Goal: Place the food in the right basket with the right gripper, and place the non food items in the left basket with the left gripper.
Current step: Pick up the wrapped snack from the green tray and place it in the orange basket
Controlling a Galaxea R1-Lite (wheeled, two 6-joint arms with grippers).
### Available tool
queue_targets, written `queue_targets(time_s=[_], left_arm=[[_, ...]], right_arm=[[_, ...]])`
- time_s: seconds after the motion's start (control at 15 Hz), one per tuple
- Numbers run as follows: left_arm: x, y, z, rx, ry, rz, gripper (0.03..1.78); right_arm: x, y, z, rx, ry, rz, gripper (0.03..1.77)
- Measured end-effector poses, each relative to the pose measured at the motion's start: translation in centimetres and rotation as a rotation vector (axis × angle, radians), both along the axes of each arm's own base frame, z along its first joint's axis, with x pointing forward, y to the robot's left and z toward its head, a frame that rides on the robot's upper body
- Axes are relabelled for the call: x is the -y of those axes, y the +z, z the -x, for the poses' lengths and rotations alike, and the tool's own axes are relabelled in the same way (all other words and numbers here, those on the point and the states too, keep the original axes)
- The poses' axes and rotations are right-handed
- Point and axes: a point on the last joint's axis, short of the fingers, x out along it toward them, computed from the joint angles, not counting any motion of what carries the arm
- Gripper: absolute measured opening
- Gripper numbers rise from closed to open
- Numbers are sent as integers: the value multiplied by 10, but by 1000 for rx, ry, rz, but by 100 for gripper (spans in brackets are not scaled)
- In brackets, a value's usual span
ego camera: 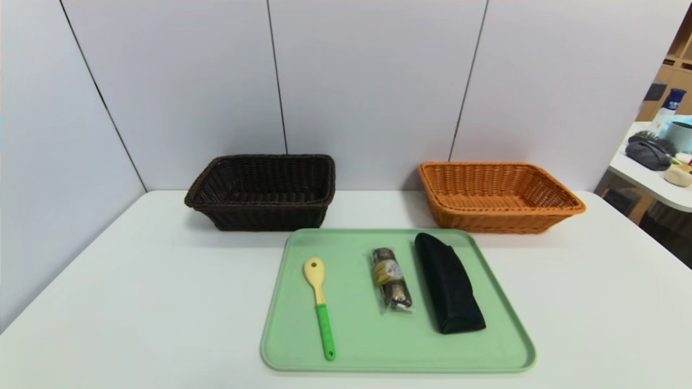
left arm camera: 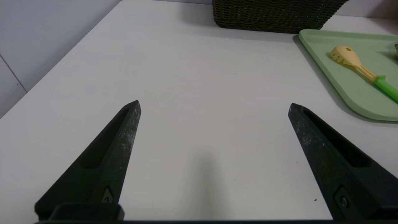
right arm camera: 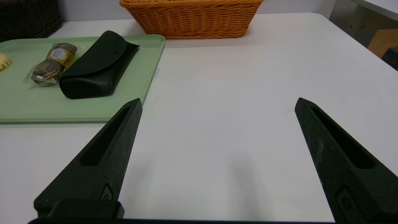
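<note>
Head view: wrapped snack roll mid-tray, close beside black case. Right wrist view: right tool spread wide, nothing between, over table; roll lies leftward, beyond case. Left tool likewise spread, over bare table.

The wrapped roll-shaped snack, dark brown with a yellow band and round label, lies flat in clear plastic, its length running from eleven o'clock to five. At nine o'clock from it lies the slotted spoon, its pale yellow head toward eleven o'clock, its bright green handle toward five. At three o'clock from the snack, the black case lies closed under its flap, narrow end toward eleven. At eleven o'clock stands the dark brown wicker basket; at one, the orange wicker basket, both upright, mouths up.
</note>
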Motion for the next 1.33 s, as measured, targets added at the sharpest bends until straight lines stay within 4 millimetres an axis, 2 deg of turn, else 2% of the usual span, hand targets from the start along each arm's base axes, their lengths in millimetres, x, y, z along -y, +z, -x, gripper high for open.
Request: queue_targets(time_s=[0.13,0.27,0.53,0.73,0.93,1.07,1.2,1.33], left_arm=[[0,7,2,29,-4,1,169],[0,25,10,65,-27,-5,169],[2,71,38,53,-103,-33,169],[2,117,41,27,-120,-40,169],[2,175,25,16,-131,-54,169],[3,208,2,-15,-142,-72,169],[4,226,-29,-76,-161,-79,169],[6,232,-62,-160,-197,-74,169]], right_arm=[[0,5,2,12,-1,3,170],[0,25,10,38,2,3,170],[-1,92,41,23,32,21,170],[-2,157,42,17,43,56,170],[-2,219,17,4,76,83,170],[-2,251,-12,-32,95,105,170],[-3,277,-48,-83,123,116,170],[-8,292,-87,-136,189,120,170]])
